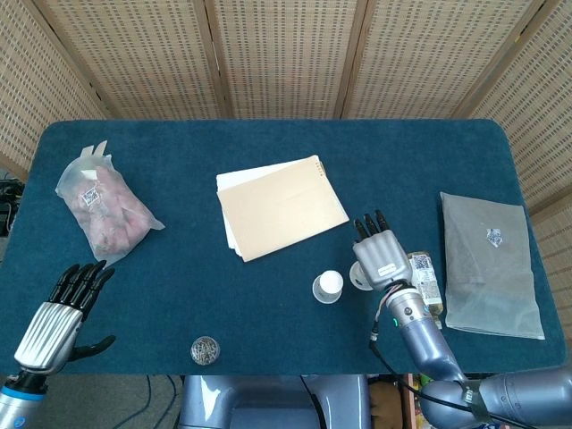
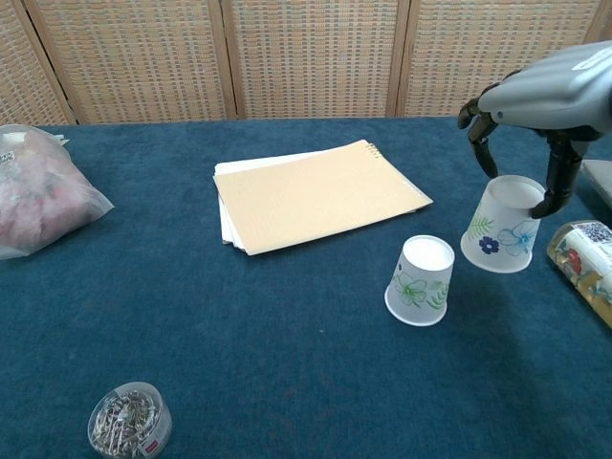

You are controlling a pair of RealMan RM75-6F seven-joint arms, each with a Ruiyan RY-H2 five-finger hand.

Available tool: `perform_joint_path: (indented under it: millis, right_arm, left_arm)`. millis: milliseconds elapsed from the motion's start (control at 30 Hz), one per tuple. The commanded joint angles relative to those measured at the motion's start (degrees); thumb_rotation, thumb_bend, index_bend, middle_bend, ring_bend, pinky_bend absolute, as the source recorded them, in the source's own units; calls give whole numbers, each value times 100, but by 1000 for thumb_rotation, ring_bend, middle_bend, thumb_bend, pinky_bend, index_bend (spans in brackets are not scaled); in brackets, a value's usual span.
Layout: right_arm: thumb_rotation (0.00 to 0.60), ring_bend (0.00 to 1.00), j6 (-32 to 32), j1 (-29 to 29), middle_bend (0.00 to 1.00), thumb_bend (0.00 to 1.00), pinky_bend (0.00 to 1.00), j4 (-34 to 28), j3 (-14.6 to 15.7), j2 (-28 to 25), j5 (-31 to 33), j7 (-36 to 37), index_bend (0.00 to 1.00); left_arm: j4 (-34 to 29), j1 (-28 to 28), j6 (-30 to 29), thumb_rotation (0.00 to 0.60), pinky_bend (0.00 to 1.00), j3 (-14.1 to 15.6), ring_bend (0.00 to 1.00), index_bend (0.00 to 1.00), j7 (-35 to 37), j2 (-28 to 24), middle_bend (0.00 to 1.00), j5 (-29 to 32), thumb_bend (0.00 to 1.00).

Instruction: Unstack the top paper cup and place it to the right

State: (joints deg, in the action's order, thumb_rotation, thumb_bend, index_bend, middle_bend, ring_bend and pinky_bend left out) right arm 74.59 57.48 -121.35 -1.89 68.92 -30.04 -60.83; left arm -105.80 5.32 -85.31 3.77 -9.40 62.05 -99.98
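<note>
No text reads clearly: the pink bag's (image 1: 101, 211) and grey pouch's (image 1: 491, 264) labels are illegible.
</note>
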Motion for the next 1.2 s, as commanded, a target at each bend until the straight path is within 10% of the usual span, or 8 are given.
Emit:
perform_joint_path:
  millis: [33,667,933,1200]
  right_arm:
    - [600,0,-122,-313,101,199,0,212,27,35,-238,576,492]
    - [600,0,-511,-1020,25,200,0,1222,341,311,-539,1431,485]
    - [600,0,-516,-1095,0,200,0,1058,325,153,-495,1353,238]
    - [600,0,-200,-1289,0,200,0,739,311,-123,-792,1436,198]
  left_arm:
    - [5,-2,-7,600,0,4,0,0,10,-1,0,-10,149]
    - [-4,10,29,600,0,9,0,0,-34,24,0,-5,149]
    - [-5,7,18,600,0,6,0,0,-28,16,0,2,149]
    - [2,-4,-12,600,0,-2,0,0,10,2,0,15,149]
